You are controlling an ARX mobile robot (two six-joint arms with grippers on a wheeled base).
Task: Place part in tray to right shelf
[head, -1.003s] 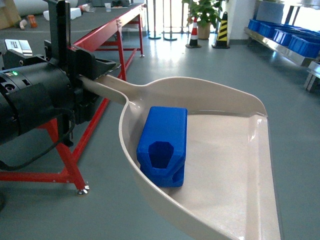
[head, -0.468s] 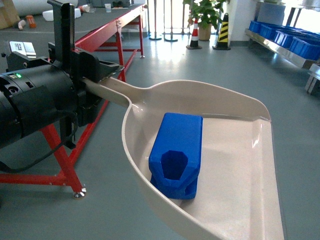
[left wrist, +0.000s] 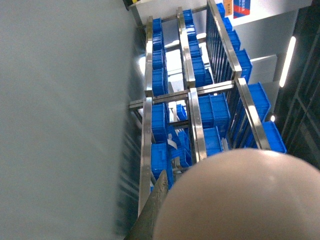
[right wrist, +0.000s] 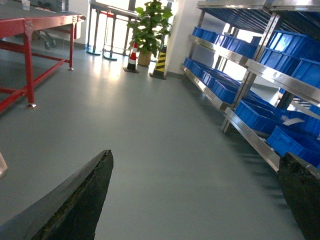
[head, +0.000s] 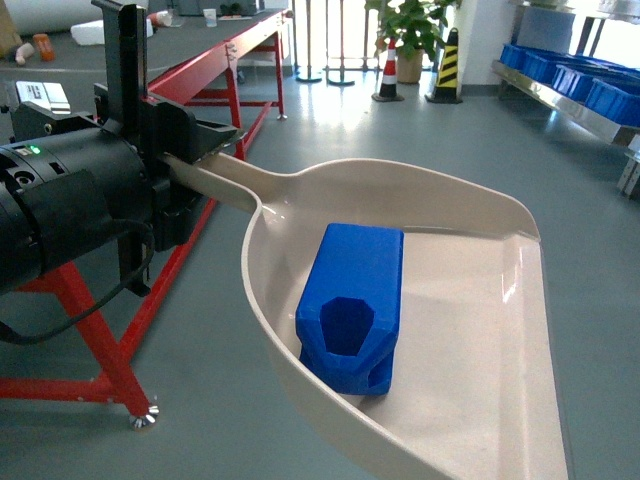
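In the head view, the part [head: 352,305] is lying inside the tray [head: 480,330], near its left curved rim. Its long axis is running from near to far, with the hexagonal hollow facing the camera. The left gripper [head: 185,150] is clamping the tray's handle. Compared with half a second ago, the part is sitting in nearly the same spot, while the red table frame [head: 105,340] has slid leftward.

In the left wrist view, the tray's pale underside is filling the lower right, with the right shelf [left wrist: 192,100] and its blue crates [left wrist: 212,112] beyond.

In the right wrist view, the right gripper's [right wrist: 195,200] dark fingers [right wrist: 75,205] are standing wide apart, gripping nothing, above grey floor [right wrist: 150,140].
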